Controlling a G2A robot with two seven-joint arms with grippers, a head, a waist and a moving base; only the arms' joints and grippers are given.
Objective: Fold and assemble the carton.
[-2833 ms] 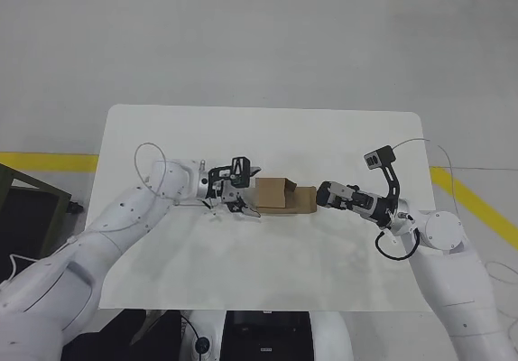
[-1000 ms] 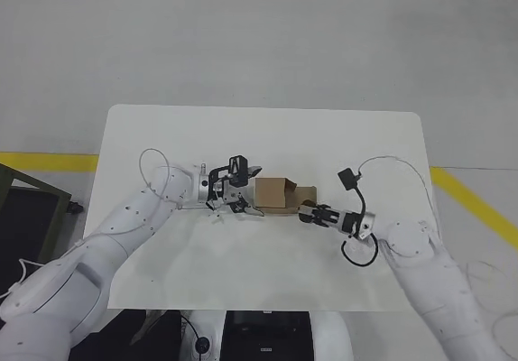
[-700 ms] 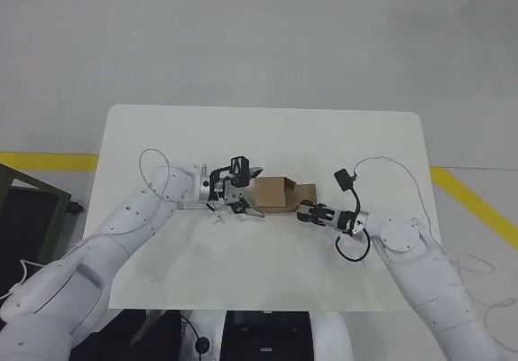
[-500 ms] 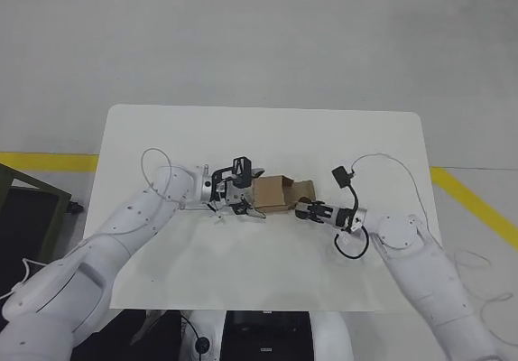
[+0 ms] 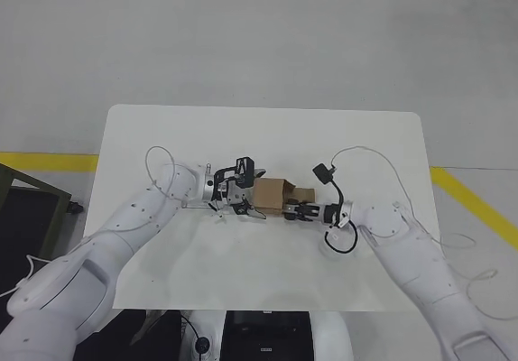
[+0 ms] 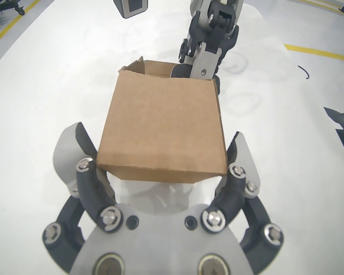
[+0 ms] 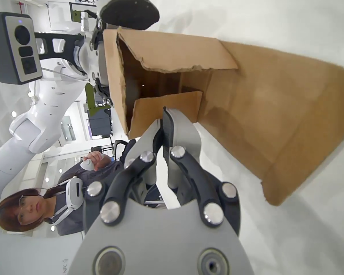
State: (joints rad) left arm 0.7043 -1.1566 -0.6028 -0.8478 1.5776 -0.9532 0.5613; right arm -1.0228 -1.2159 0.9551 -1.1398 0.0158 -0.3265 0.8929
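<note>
A brown carton (image 5: 272,192) lies on its side mid-table, its open end away from my left gripper (image 5: 244,192). That gripper (image 6: 160,150) is open around the carton's (image 6: 163,127) closed end, one finger at each side. My right gripper (image 5: 291,211) is shut, with nothing between its fingers. Its tip (image 7: 164,115) touches the small side flap (image 7: 166,107) at the carton's (image 7: 166,49) open mouth. A large flap (image 7: 275,115) lies flat on the table beside it, and the opposite flap (image 7: 183,55) has a torn edge.
The white table (image 5: 151,262) has bare room all round the carton. Loose cables (image 5: 367,158) loop from both wrists above the tabletop. A dark frame (image 5: 6,194) stands on the floor past the table's left edge.
My right arm has swung in from the right, and its shut gripper has moved left along the carton's front to the open mouth. The left gripper has stayed open and barely shifted.
</note>
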